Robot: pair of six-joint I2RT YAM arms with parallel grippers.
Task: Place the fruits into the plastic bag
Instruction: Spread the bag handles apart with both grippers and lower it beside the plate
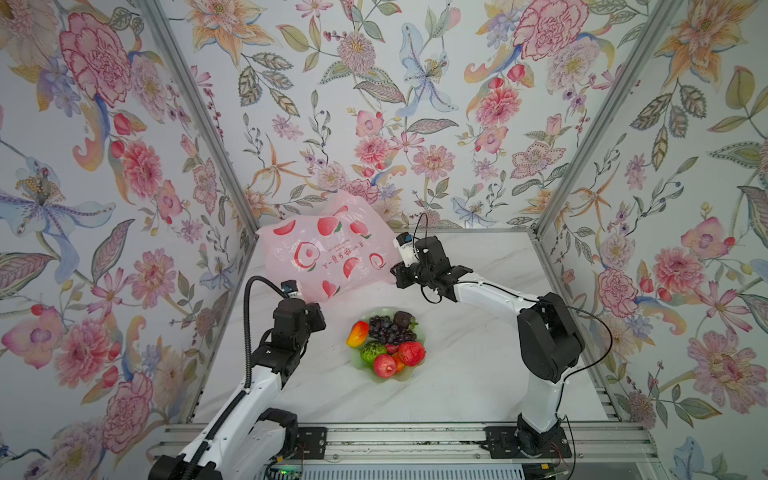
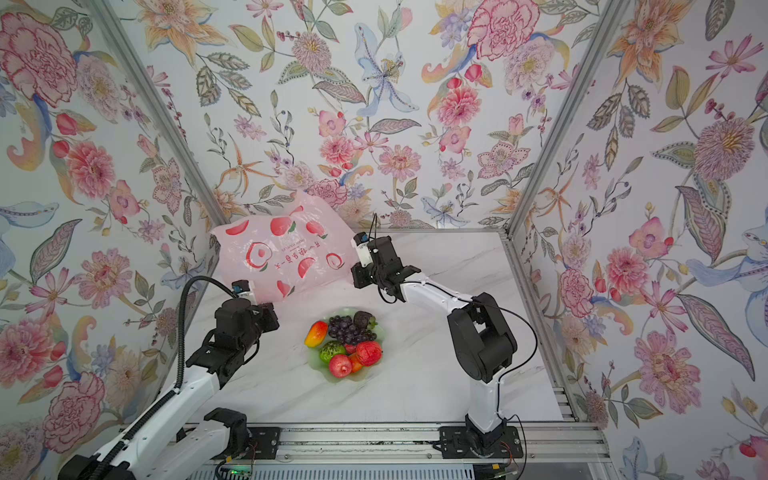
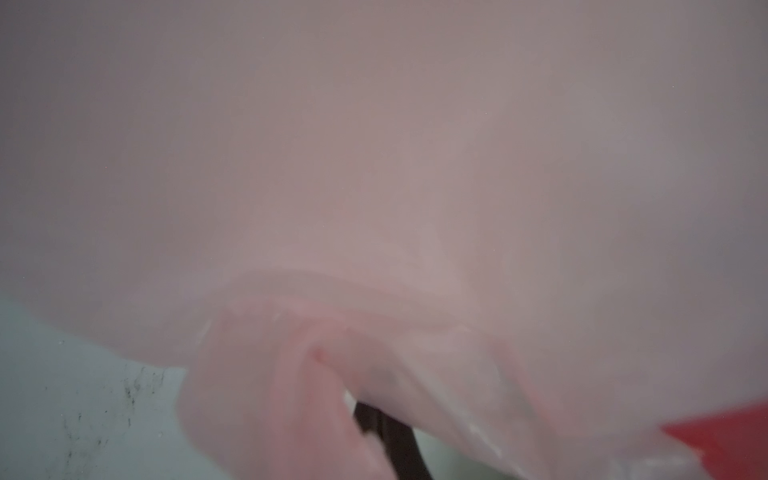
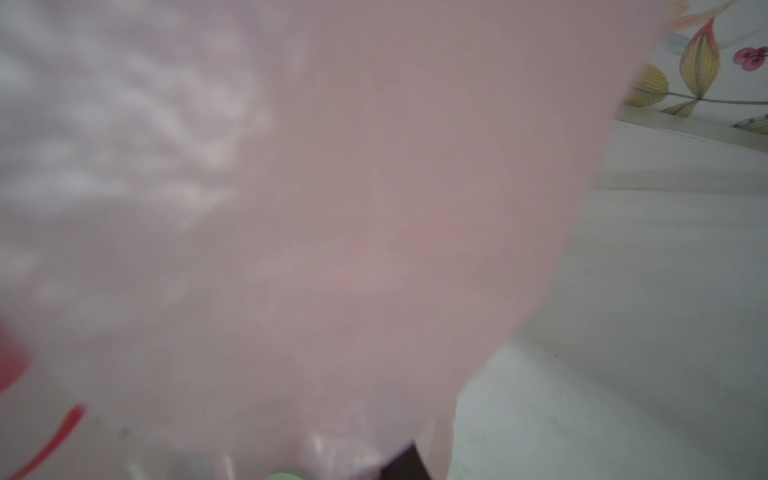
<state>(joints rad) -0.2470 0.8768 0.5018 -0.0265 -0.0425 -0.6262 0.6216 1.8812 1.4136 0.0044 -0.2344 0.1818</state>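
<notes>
Unreadable red print on plastic bag (image 1: pixel 328 253)

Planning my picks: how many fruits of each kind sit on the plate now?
Red apples: 2
Red-yellow mangoes: 2 (one partly hidden)
Grape bunch: 1
Green fruit: 1
Maroon fruit: 1
Strawberry: 1
Total: 8

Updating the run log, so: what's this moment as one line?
left fingers: shut on bag | right fingers: shut on bag | fruits: all on plate
</notes>
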